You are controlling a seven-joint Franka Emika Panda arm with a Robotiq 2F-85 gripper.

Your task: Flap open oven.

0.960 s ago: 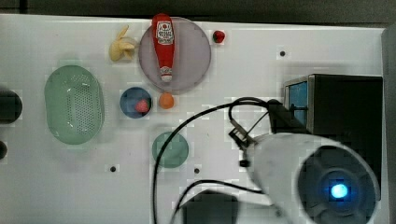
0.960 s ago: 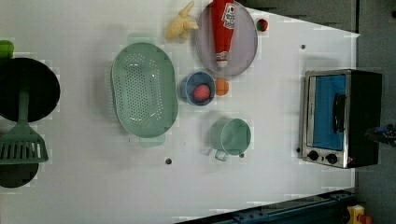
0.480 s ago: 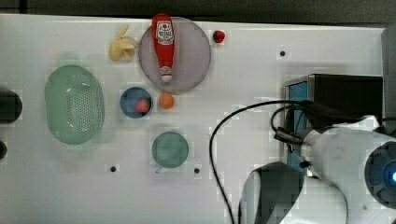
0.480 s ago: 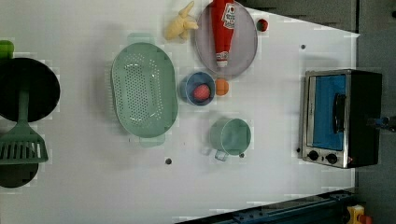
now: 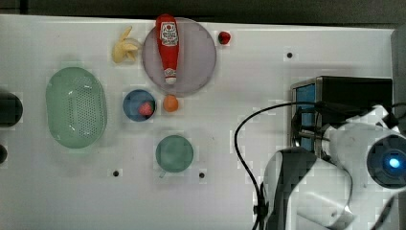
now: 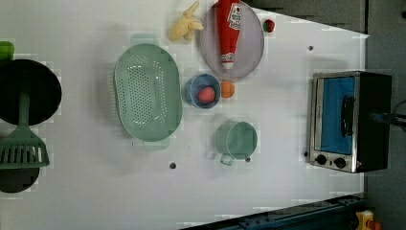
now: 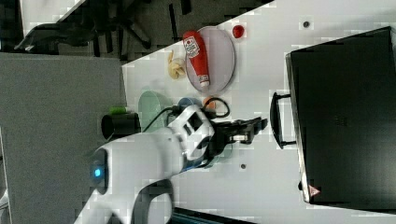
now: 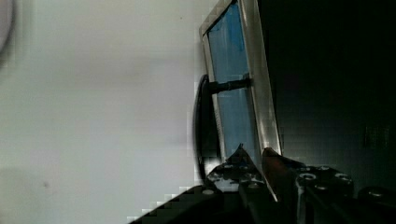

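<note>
- The gripper, at the middle of the right view, has its fingers only a narrow gap apart and holds nothing. Its tips point at the handle and stop just short of it.
- The handle is a dark bar standing off the door on two posts. The finger gap looks too tight to go round the bar, so I would widen it first, or else hook a finger behind the bar between the posts.
- The door, blue glass in a silver frame, is shut. It probably hinges at the edge far from the handle, so the pull should follow an arc out and down, not a straight tug.
- The oven stands at the middle right of the left view. It may slide if pulled hard, so keep the pull slow.
- The cup, left of the oven in the left view, lies well apart from the door, so the swing looks clear.
</note>
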